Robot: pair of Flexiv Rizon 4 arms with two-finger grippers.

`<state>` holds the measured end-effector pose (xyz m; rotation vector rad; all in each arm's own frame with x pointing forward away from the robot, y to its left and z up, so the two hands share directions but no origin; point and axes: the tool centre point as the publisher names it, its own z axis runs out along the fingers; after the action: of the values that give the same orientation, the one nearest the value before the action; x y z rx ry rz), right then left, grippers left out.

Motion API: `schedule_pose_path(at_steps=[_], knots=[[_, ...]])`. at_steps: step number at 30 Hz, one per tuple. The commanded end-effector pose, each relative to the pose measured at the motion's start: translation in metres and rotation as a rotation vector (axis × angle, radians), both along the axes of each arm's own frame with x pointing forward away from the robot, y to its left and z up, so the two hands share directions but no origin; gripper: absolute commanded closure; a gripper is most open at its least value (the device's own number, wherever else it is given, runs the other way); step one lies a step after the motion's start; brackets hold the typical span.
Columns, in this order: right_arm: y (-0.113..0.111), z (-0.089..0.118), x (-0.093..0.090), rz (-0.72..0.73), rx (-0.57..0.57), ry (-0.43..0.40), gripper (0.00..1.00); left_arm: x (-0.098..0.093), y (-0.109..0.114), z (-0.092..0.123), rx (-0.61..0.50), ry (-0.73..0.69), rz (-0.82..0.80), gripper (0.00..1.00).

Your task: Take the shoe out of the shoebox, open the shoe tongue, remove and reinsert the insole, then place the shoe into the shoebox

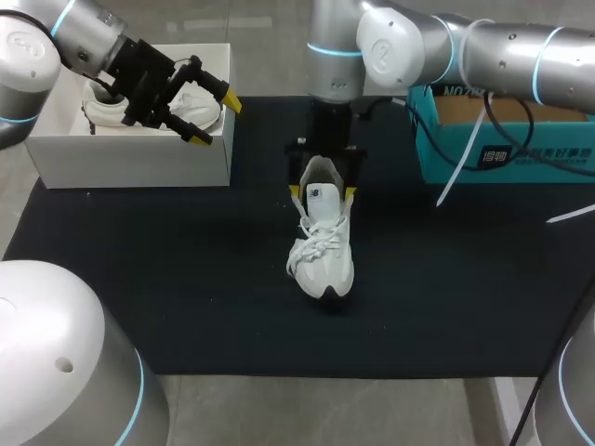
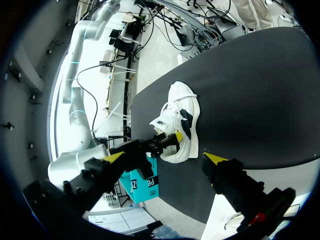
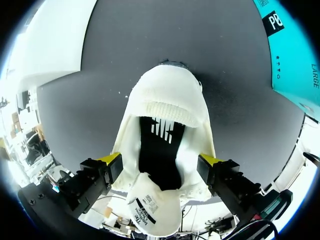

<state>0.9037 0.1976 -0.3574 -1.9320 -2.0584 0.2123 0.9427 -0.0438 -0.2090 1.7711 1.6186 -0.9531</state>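
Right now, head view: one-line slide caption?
Right gripper grips white shoe at heel on black mat; left gripper open over white shoebox.

Place: a robotics lab is being indicated, set up as a test bench.
Arms: the surface [image 1: 186,307] is being flanked by two silver jointed arms, the left arm [image 1: 37,46] and the right arm [image 1: 483,51], each ringed with glowing blue bands.
Covering: the surface is being covered in plain dark matting.
Wiring: a black cable [image 1: 521,116] is being carried openly along the right arm.
Props: a shoe [image 1: 323,246], a white shoebox [image 1: 130,158] and a teal box [image 1: 502,153] are being laid out as trial objects.
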Motion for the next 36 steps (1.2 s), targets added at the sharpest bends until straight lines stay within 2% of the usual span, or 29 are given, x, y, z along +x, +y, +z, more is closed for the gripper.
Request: schedule_pose_path(at_steps=[1,14,23,36], knots=[[-0.001,0.009,-0.005,0.002,-0.003,0.002,0.00,0.000,0.000,0.000,0.002,-0.001,-0.001,0.00],[0.001,0.013,-0.019,0.006,-0.010,0.025,0.00,0.000,0.000,0.000,0.002,-0.001,-0.001,0.00],[-0.003,0.020,-0.021,-0.007,-0.036,0.013,0.00,0.000,0.000,0.000,0.002,-0.001,-0.001,0.00],[0.003,0.017,-0.049,-0.010,-0.031,0.065,0.00,0.000,0.000,0.000,0.002,-0.001,-0.001,0.00]])
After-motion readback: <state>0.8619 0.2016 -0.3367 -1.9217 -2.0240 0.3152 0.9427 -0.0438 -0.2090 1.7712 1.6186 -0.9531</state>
